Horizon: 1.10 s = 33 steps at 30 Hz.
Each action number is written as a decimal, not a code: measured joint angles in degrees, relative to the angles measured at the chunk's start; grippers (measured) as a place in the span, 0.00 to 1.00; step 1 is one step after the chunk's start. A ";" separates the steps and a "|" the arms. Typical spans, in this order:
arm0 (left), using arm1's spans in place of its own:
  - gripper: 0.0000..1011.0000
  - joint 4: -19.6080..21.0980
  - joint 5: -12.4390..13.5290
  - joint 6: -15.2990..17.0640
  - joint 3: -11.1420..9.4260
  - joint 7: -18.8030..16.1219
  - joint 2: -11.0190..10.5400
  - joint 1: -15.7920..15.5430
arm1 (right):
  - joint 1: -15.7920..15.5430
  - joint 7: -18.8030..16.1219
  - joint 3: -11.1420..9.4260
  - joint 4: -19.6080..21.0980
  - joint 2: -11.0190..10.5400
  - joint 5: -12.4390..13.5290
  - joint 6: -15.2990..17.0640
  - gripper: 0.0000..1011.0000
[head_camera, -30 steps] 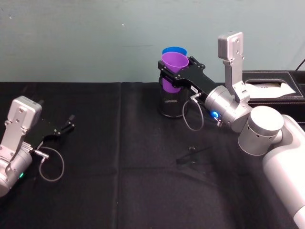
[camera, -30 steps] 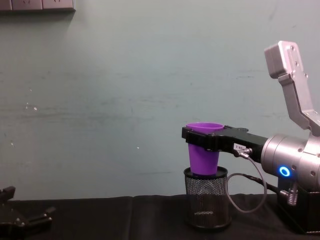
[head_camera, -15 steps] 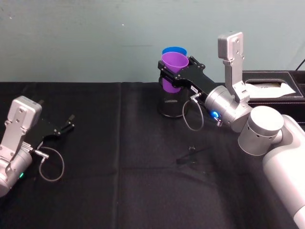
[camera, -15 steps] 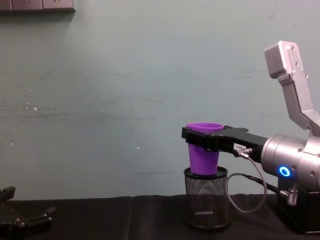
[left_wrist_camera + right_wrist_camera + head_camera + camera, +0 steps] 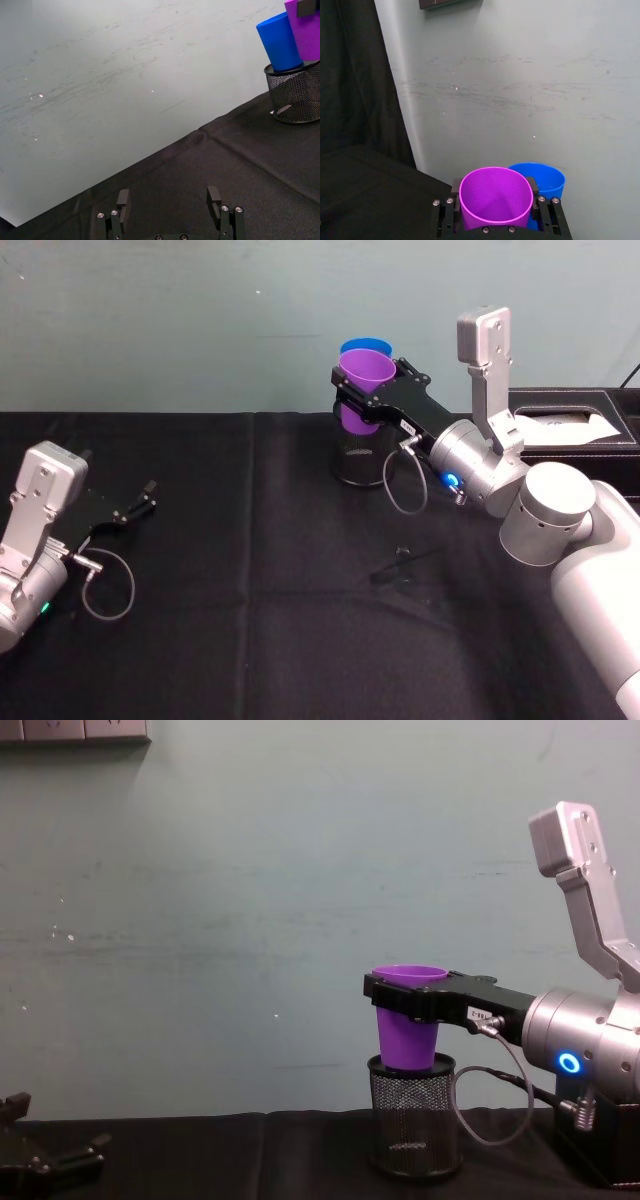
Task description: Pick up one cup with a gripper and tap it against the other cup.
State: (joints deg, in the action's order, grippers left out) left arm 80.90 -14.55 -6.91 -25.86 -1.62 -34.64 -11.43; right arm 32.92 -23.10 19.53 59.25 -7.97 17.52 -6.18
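Starting on the left: one left gripper (image 5: 140, 502) sits low over the black tablecloth (image 5: 250, 640), well off to the left of the mesh pen holder (image 5: 355, 460) and about as far back as it. In the left wrist view, the left gripper (image 5: 168, 197) has its two fingers spread wide with nothing between them, just cloth.

Next up, one small dark bit (image 5: 400, 565) lies flat on the cloth, nearer than the holder and a bit to its right. Can't tell what it is.

Then the right gripper (image 5: 362, 400), reaching in from the holder's right and sitting above its rim. It's clamped on the purple cup (image 5: 365, 368), one finger on each side just under the lip; the right wrist view shows that well (image 5: 495, 187). From the chest camera the purple cup (image 5: 408, 1040) is upright, with its base just dipping into the mouth of the holder (image 5: 412, 1120).

Count so far: one holder and two cups. The second is the blue cup (image 5: 365, 344), standing upright in the same holder on the far side of the purple one. They're right up against each other, but I can't tell if they actually touch.

One black box (image 5: 570, 420) with something white on top sits to the holder's right, about as far back. Behind the holder is a plain greenish wall (image 5: 200, 920).
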 joint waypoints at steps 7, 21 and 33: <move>0.99 0.00 0.00 0.00 0.00 0.00 0.00 0.00 | 0.00 0.00 0.00 0.00 0.00 0.00 0.00 0.75; 0.99 0.00 0.00 0.00 0.00 0.00 0.00 0.00 | 0.00 0.00 0.00 0.00 0.00 0.00 0.00 0.74; 0.99 0.00 0.00 0.00 0.00 0.00 0.00 0.00 | 0.00 0.00 0.00 0.00 0.00 0.00 0.00 0.75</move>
State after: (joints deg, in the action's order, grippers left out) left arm 80.90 -14.55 -6.90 -25.86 -1.62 -34.65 -11.43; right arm 32.92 -23.10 19.53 59.25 -7.97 17.52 -6.18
